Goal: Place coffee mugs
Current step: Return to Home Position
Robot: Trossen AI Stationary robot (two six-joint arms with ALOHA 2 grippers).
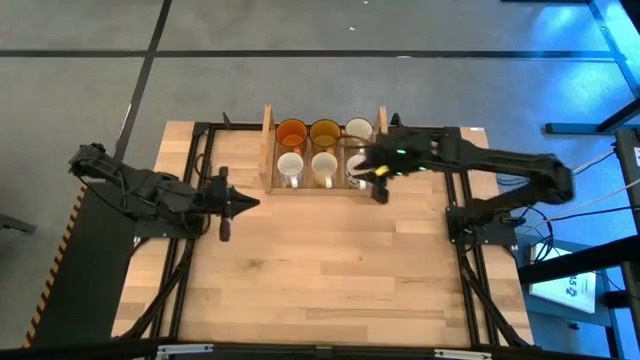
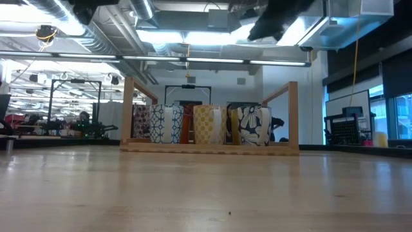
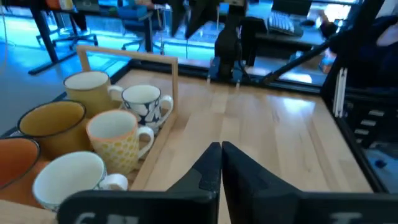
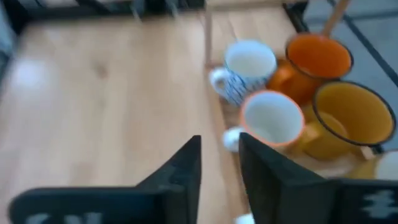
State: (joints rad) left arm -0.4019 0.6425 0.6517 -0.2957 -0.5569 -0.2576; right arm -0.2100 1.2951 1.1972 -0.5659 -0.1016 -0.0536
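Observation:
Six coffee mugs stand upright in two rows in the wooden tray [image 1: 268, 150] at the table's far middle. The far row is orange [image 1: 291, 132], amber [image 1: 324, 131] and cream [image 1: 359, 129]. The near row holds three white mugs [image 1: 323, 166], which show patterned sides in the low view [image 2: 206, 124]. My right gripper [image 1: 378, 185] [image 4: 219, 165] hangs open above the tray's near right corner with nothing between its fingers. My left gripper [image 1: 240, 203] [image 3: 221, 165] is shut and empty, left of the tray and nearer the table's front.
The tray has tall wooden posts at both ends [image 2: 293, 116]. Bare wooden tabletop [image 1: 320, 270] stretches from the tray to the near edge. Dark frame rails [image 1: 190, 250] run along the table's left and right sides.

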